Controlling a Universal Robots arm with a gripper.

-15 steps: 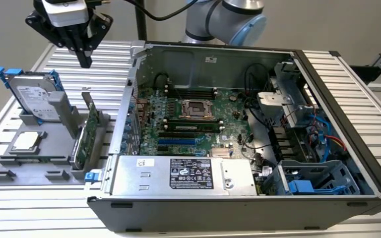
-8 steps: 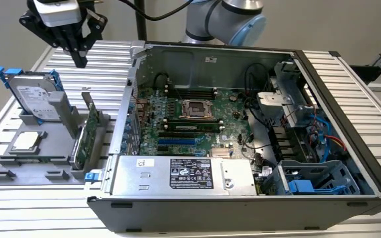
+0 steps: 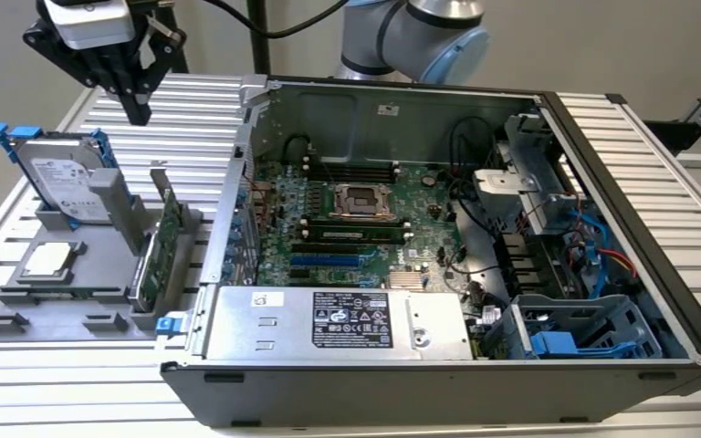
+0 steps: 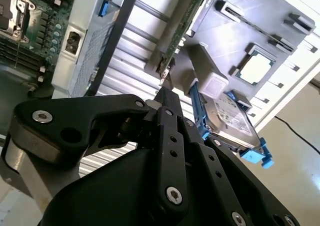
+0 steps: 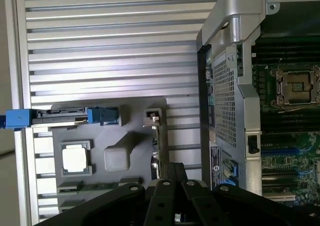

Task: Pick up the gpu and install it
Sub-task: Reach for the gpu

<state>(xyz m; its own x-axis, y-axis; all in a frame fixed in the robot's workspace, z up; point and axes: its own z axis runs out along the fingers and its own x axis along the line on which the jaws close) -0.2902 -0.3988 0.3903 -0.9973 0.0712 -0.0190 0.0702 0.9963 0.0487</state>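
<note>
So, nothing is lifted yet: the gpu (image 3: 156, 248) is seen standing on edge in the grey holder (image 3: 34, 315) at the exterior view's lower left, untouched, while the gripper (image 3: 140, 111) is held well above it in the upper left, fingers pressed together on nothing. Open room is left over the card's top edge, though the hard drive (image 3: 65, 178) is near on one side and the computer case (image 3: 238, 182) wall just beside on the other, and the motherboard slots (image 3: 326, 259) are seen unfilled.

Bright, even light; pale glare on the slatted table (image 5: 110, 35), soft shadows inside the computer case (image 3: 363, 114).
</note>
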